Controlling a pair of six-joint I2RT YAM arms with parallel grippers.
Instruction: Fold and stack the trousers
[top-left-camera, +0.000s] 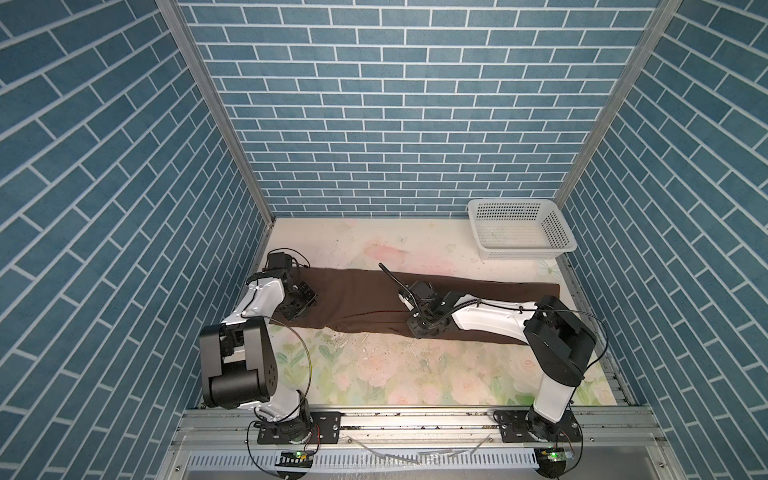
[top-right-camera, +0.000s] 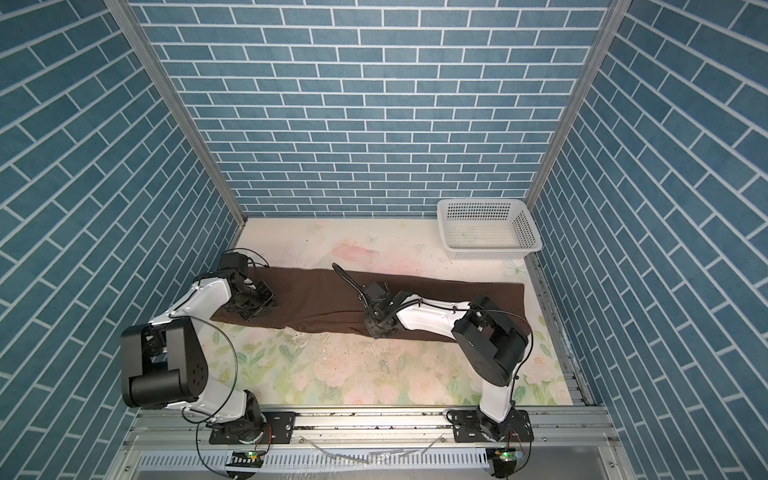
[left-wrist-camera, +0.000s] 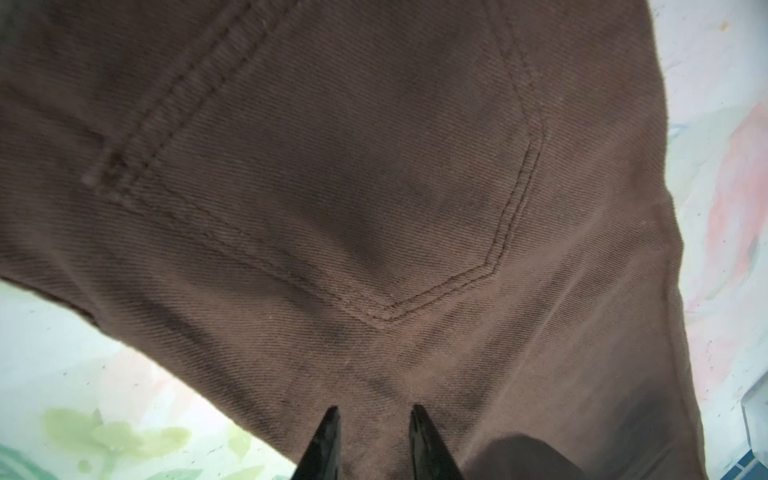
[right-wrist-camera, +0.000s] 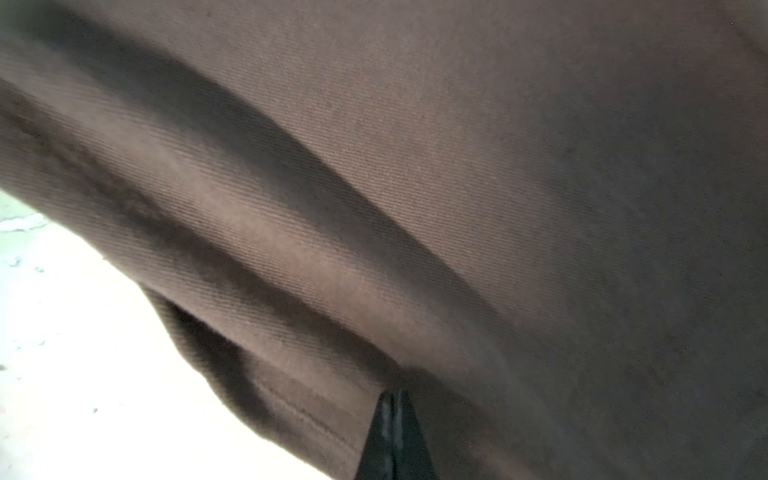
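The dark brown trousers (top-left-camera: 357, 299) (top-right-camera: 316, 295) lie flat in a long band across the table, legs laid one on the other and reaching to the right. My left gripper (top-left-camera: 293, 316) (top-right-camera: 249, 318) hovers just above the waist end at the left. In the left wrist view its jaws (left-wrist-camera: 374, 411) stand a little apart, tips above the cloth (left-wrist-camera: 374, 187) just beyond a back pocket seam. My right gripper (top-left-camera: 417, 333) (top-right-camera: 376, 331) is down at the near edge of the band, about midway. In the right wrist view it (right-wrist-camera: 392, 392) is shut, pinching a ridge of the fabric (right-wrist-camera: 457, 166) close to the side edge.
A white perforated basket (top-left-camera: 519, 249) (top-right-camera: 490, 252) stands at the back right corner. The floral table cover (top-left-camera: 374, 374) (top-right-camera: 353, 374) spreads in front of the trousers. Blue brick walls close in three sides, and both arm bases sit on the front rail.
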